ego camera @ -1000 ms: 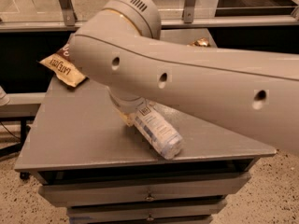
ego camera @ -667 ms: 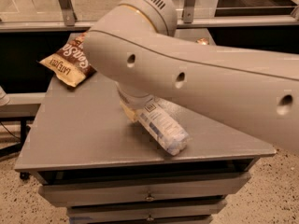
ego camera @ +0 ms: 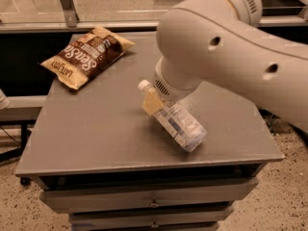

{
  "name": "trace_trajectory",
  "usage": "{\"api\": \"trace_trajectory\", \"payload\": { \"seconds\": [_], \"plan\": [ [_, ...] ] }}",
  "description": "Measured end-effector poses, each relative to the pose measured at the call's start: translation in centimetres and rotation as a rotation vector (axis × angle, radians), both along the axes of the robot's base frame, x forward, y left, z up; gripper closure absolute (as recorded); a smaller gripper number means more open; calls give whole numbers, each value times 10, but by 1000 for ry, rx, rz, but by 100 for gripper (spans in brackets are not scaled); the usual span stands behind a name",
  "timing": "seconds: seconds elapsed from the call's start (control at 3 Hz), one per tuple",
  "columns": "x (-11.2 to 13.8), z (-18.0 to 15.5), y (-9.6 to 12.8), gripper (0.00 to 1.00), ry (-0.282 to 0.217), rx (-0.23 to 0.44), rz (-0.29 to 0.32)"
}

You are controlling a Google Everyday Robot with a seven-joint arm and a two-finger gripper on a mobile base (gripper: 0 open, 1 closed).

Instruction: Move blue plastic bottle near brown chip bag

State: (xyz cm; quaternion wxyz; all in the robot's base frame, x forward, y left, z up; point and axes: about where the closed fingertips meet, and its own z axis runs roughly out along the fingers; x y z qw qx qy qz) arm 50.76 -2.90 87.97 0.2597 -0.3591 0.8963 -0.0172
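The blue plastic bottle (ego camera: 179, 124), clear with a white cap and a pale blue-and-white label, lies slanted at the middle right of the grey table (ego camera: 96, 134), cap toward the back left. My gripper (ego camera: 155, 100) hangs under the big white arm (ego camera: 226, 47) and is shut on the bottle's neck. One tan finger (ego camera: 152, 103) shows on the near side; the other is hidden. The brown chip bag (ego camera: 88, 56) lies flat at the table's back left corner, well apart from the bottle.
The table top sits on a grey drawer cabinet (ego camera: 154, 203). A metal rail and glass panel (ego camera: 67, 13) run behind the table. The floor (ego camera: 14, 211) is speckled. The arm hides the table's back right part.
The arm has swung right and away from the chip bag, uncovering it. The bottle has shifted a little right and back with the gripper, and its cap now shows.
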Motion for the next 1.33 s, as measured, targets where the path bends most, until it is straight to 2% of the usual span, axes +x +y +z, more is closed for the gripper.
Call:
{"api": "trace_trajectory", "payload": {
  "seconds": [0.67,1.0,1.33],
  "plan": [
    [22,25,-41,100,-86,266,45],
    [28,41,-61,100,-138,390,62],
    [24,55,-70,100,-193,518,93]
  ]
}}
